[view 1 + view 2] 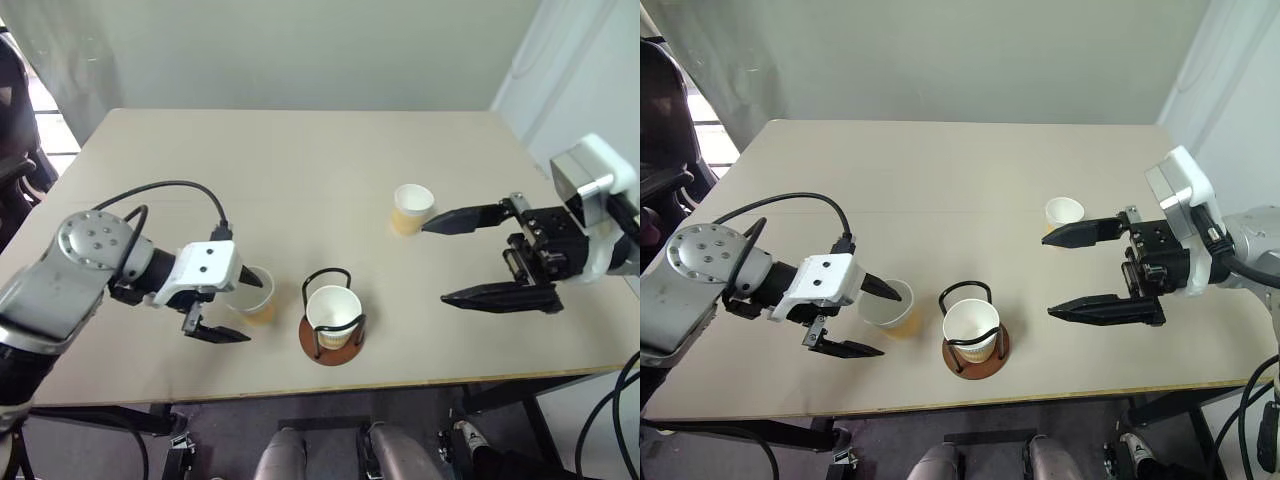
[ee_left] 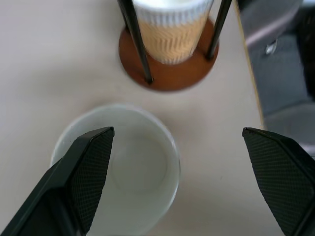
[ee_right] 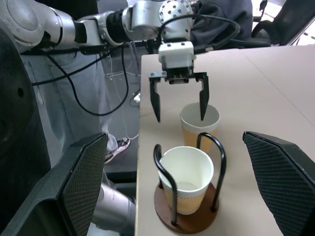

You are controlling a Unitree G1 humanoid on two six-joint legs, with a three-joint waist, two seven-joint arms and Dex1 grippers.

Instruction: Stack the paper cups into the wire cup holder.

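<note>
The wire cup holder (image 1: 318, 343) stands near the table's front edge with one paper cup (image 1: 333, 313) upright inside it. Just left of it stands a second paper cup (image 1: 262, 300). My left gripper (image 1: 256, 310) is open and straddles that cup's near wall, with one finger (image 2: 86, 169) over its mouth and the other on the side toward the table's front edge. A third paper cup (image 1: 412, 208) stands upright farther back on the right. My right gripper (image 1: 435, 262) hovers open and empty to the right of the holder, below that third cup.
The beige table (image 1: 300, 170) has its front edge just in front of the holder's base. A black cable (image 1: 170, 187) loops over my left wrist. A dark chair (image 1: 15, 130) stands off the table's left side.
</note>
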